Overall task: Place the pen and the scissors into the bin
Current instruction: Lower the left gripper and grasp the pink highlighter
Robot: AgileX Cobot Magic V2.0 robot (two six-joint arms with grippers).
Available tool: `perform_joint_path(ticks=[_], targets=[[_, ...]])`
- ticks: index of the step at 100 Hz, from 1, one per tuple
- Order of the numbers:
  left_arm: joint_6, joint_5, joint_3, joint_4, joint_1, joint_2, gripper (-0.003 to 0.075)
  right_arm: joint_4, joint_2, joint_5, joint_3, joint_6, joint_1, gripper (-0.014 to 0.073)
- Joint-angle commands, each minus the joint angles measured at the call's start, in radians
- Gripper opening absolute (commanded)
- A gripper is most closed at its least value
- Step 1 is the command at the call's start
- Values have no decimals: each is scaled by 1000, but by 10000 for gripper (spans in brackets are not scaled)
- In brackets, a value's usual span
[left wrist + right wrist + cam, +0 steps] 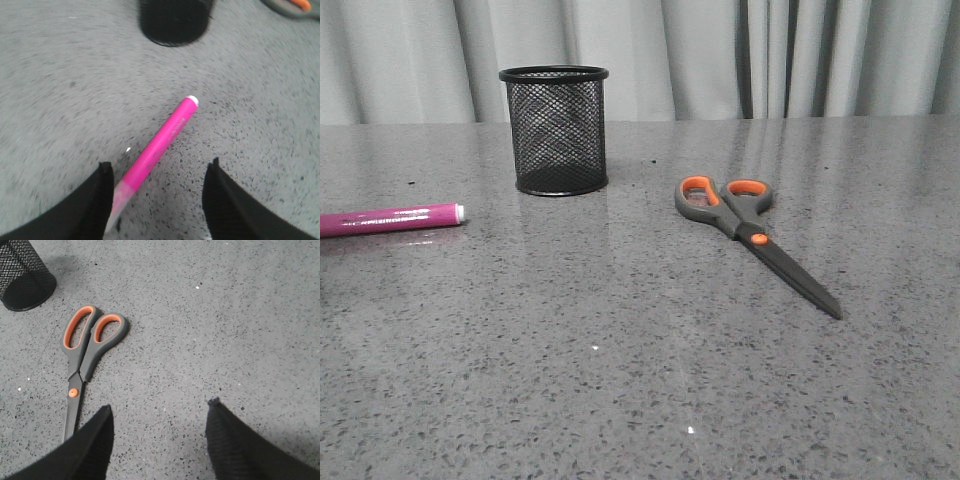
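Observation:
The magenta pen (390,218) lies flat at the table's left edge, its white end toward the middle. In the left wrist view the pen (157,147) runs diagonally; its pale end lies between the fingers, close by one of them. My left gripper (159,169) hovers open over it, not touching. The scissors (752,234) lie closed right of centre, orange-lined loops toward the back. My right gripper (160,407) is open above bare table beside the scissors (82,357). The black mesh bin (554,129) stands upright at the back. Neither gripper shows in the front view.
The speckled grey tabletop (620,380) stretches wide around the three objects. A grey curtain (740,55) hangs behind the table's far edge. The bin (22,277) shows in the right wrist view, the bin's base (172,22) in the left wrist view.

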Motion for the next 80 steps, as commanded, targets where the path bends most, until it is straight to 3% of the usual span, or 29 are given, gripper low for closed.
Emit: perform_joint_path(ticks=[1,13,33,80], targets=[[146,60,-93,-52,-29,81,358,1,-2,-56,-35,-21,-8,371],[252,98,-164,-38,-68,188,358,1,-2,-51,-35,-28,-8,371],[256,110,-237,52,-121,305,358,1,-2,-50,-35,-35,-8,371],[305,55,-252,67,-134,394,357,1,-2,-49,-35,-35,-8,371]])
